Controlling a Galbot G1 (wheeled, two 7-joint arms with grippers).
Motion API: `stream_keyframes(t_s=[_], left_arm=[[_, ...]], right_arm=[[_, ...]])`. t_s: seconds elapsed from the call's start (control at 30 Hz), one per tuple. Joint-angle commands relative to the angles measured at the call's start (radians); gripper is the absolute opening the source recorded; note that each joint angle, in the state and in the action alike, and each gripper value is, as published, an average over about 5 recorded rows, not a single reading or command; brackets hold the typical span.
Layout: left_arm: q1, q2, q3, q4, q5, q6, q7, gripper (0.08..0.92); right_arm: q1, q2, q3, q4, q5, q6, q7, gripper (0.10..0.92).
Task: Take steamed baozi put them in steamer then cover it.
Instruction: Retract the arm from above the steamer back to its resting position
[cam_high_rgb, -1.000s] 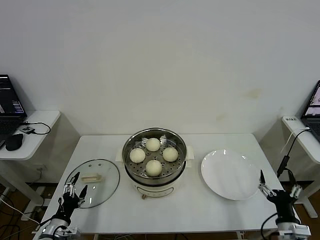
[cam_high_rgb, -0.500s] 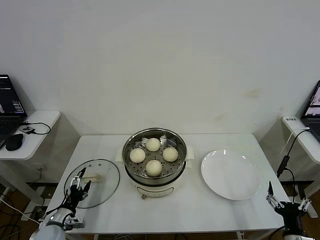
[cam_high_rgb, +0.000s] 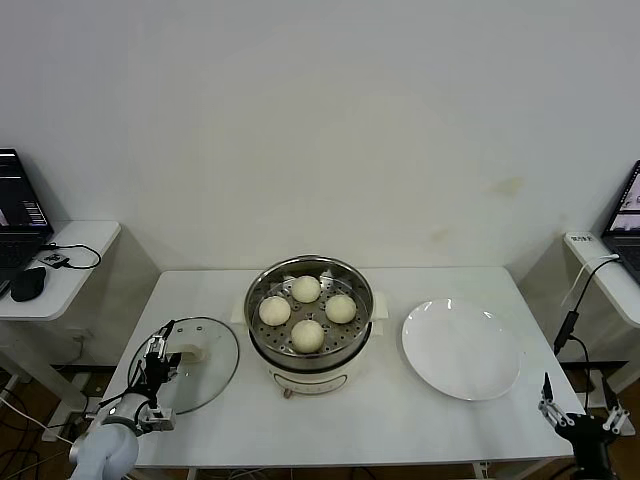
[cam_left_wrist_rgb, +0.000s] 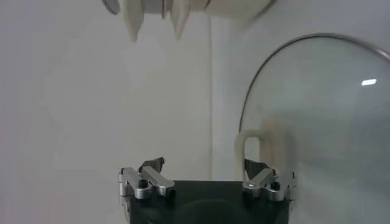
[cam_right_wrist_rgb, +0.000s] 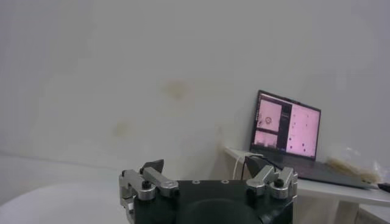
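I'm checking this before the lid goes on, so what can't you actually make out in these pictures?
- Left wrist view: the cover is cut off by the picture's edge, and its handle is partly behind the left gripper.
- Left wrist view: only part of the steamer's side shows.
- Head view: the right gripper sits at the frame's edge; contact with anything can't be judged.

Bright, even overhead light; soft shadows under round steel steamer pot (cam_high_rgb: 309, 318). Small glare spot on clear glass lid (cam_left_wrist_rgb: 329, 115). Left wrist view hazy, soft-focused.

Right gripper (cam_right_wrist_rgb: 207, 175) jaws spread wide, lit laptop (cam_right_wrist_rgb: 286, 126) on side desk (cam_right_wrist_rgb: 341, 185)
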Motion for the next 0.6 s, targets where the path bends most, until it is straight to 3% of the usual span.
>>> stream_keyframes(t_s=[0.03,0.37,0.6], left_arm=[[-0.061,-0.001,0.01,0.086,0.009,0.0,0.001,0.823],[-0.075,-0.009,0.011,0.115,0.008,-0.006,-0.007,0.818],[-0.074,-0.01,0.015,0.117,0.008,-0.011,0.007,0.658]], right_arm=[[-0.002,0.004,0.002,-0.005,-0.005,0.002,-0.001,0.823],[-0.003,0.005,-0.002,-0.009,-0.009,0.008,-0.004,0.823],[-0.003,0.006,-0.003,-0.014,-0.01,0.012,-0.005,0.823]])
